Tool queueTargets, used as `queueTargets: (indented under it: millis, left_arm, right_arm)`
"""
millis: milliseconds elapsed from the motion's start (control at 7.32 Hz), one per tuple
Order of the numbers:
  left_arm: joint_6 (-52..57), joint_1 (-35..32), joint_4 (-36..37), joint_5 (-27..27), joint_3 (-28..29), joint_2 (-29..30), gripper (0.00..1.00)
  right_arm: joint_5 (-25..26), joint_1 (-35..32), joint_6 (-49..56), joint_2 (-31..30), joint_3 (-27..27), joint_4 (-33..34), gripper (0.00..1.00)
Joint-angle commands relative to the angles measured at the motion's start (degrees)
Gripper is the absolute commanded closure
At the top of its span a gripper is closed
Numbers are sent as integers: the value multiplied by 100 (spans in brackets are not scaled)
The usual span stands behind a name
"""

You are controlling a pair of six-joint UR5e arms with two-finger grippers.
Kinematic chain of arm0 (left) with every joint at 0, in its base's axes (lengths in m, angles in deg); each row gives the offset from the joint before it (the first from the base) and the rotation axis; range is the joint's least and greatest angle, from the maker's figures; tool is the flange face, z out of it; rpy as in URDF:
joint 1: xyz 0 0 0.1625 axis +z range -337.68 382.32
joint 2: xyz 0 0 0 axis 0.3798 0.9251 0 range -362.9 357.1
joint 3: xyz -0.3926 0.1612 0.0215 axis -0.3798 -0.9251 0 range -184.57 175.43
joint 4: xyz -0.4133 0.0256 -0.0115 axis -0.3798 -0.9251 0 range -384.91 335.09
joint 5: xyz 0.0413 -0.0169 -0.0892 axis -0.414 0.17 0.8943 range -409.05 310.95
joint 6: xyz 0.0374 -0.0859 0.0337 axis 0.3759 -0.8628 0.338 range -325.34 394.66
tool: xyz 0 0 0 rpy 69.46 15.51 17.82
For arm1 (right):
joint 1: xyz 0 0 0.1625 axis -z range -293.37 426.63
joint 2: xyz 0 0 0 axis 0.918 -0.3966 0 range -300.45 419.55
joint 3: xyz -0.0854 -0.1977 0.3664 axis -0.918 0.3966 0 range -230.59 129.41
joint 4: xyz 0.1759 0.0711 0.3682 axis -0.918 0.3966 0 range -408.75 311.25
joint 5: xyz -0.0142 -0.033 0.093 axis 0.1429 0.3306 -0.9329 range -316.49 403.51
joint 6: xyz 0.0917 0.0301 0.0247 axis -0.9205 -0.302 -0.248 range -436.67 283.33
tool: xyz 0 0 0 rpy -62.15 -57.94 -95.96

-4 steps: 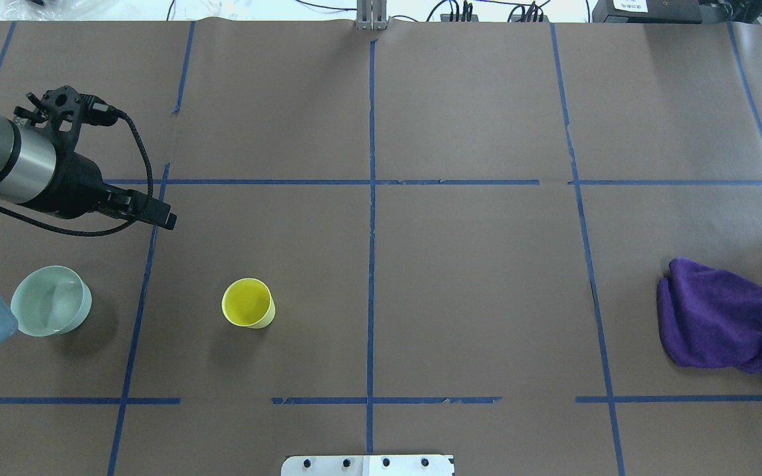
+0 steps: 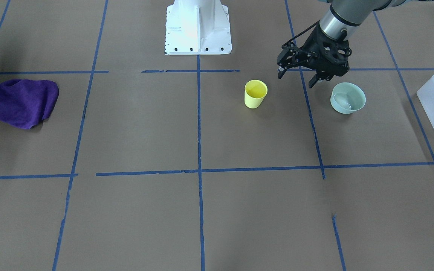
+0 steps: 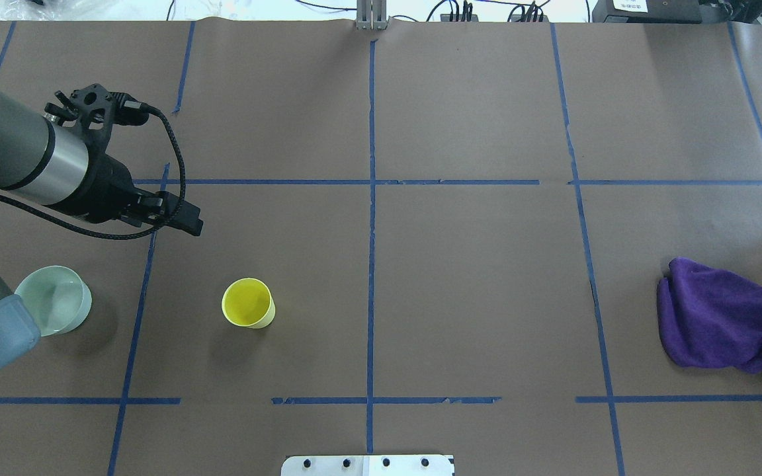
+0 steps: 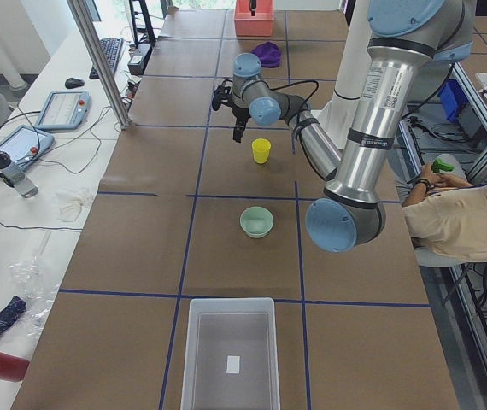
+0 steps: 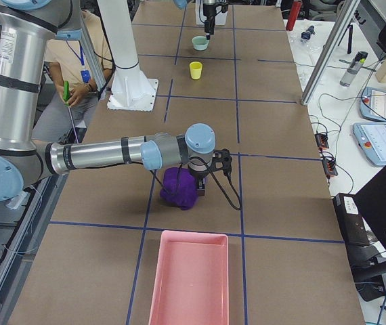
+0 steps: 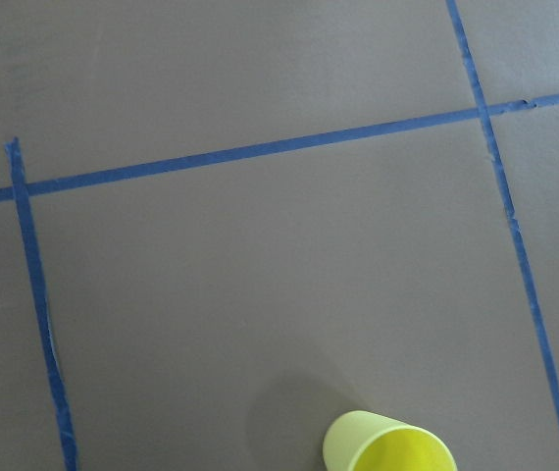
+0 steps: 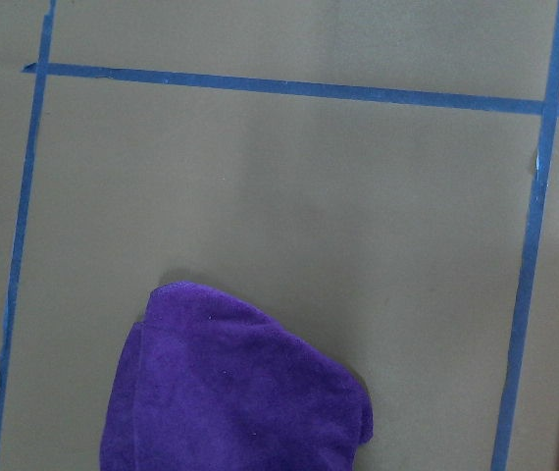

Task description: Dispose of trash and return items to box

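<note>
The yellow cup [image 2: 255,94] stands upright on the brown table, also in the overhead view [image 3: 247,303] and at the bottom of the left wrist view [image 6: 389,449]. The mint-green bowl [image 2: 348,98] stands beside it, partly covered by my left elbow in the overhead view [image 3: 57,305]. My left gripper [image 2: 296,77] is open and empty, above the table between cup and bowl, on their far side [image 3: 189,225]. The frosted box [image 4: 231,354] sits at the table's left end. My right gripper [image 5: 203,183] hovers at the purple cloth [image 5: 179,189]; it is open.
The purple cloth [image 3: 718,317] lies at the table's right side, also in the right wrist view [image 7: 230,392]. A pink tray [image 5: 189,277] sits beyond it at that end. The white robot base [image 2: 198,28] stands at the near edge. An operator sits beside the table.
My left gripper has moved right, toward the cup's side of the table, staying open. My left elbow now covers more of the bowl. Cup, bowl and cloth have not moved.
</note>
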Motion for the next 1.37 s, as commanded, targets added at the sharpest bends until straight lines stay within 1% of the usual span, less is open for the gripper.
queueTargets:
  millis: [0,137,273,410,547,683,820,957,1093,1230]
  left_arm:
    - [-445,174,681,-487,-87,431,3]
    - [-465,140,682,-561,-113,458,1]
    - [-395,18,690,-562,-305,389,3]
    - [310,-427,673,-562,-368,66,6]
    - [1561,-1066,682,-484,-342,-207,5]
    - [2287,-1438,656,-387,-333,-488,1]
    - [2852,-1877,621,-99,-281,-717,1]
    - [4023,-2604,620,104,-2,-963,1]
    - [4827,-3263,620,480,262,-1183,1]
    - [5305,-3653,612,640,499,-1542,1]
  right_arm:
    - [0,17,3,0,47,0,0]
    - [0,44,12,9,74,0,0]
    - [9,53,12,9,109,-9,0]
    - [18,53,21,17,153,-9,0]
    - [18,53,12,26,153,-9,0]
    - [9,53,3,26,153,-9,0]
    - [18,53,12,26,153,-9,0]
    - [18,53,12,26,153,-9,0]
    - [18,53,12,26,153,-26,0]
    - [26,53,3,26,153,-140,0]
